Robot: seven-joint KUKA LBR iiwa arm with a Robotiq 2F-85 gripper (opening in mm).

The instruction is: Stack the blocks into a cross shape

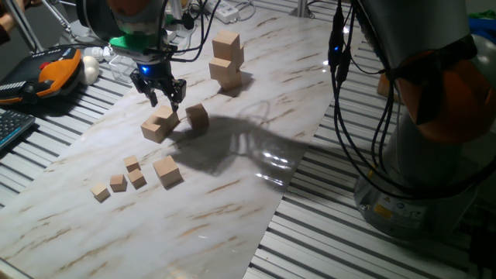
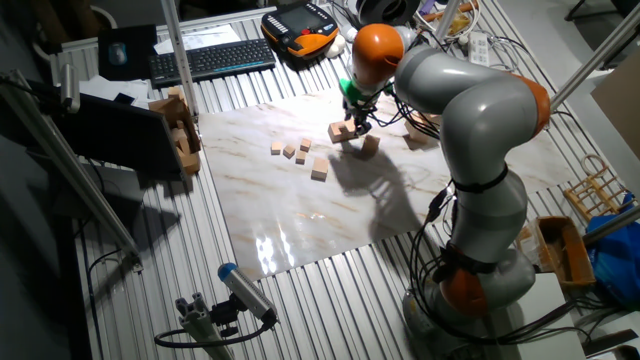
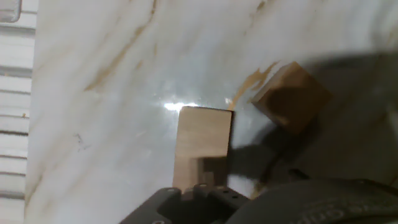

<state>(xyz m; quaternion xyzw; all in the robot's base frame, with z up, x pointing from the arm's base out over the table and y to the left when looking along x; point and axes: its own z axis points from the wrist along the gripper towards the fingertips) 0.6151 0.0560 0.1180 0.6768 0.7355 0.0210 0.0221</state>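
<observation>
My gripper [image 1: 164, 94] hangs just above a long tan block [image 1: 159, 124] that lies on the marble board. Its fingers are spread and hold nothing. In the hand view the long block shows as one long tan shape right ahead of the hand. A single block [image 1: 197, 116] lies just right of the long block and also shows in the hand view [image 3: 290, 96]. Another block [image 1: 167, 171] lies nearer the front. A stack of blocks [image 1: 227, 62] stands at the back of the board. In the other fixed view the gripper [image 2: 355, 122] is over the long block.
Several tiny wooden cubes [image 1: 124, 178] lie front left of the blocks on the marble board [image 1: 232, 194]. An orange handheld controller [image 1: 54, 70] and a keyboard [image 1: 12, 128] lie off the board at left. The arm's base and cables [image 1: 418, 116] stand at right.
</observation>
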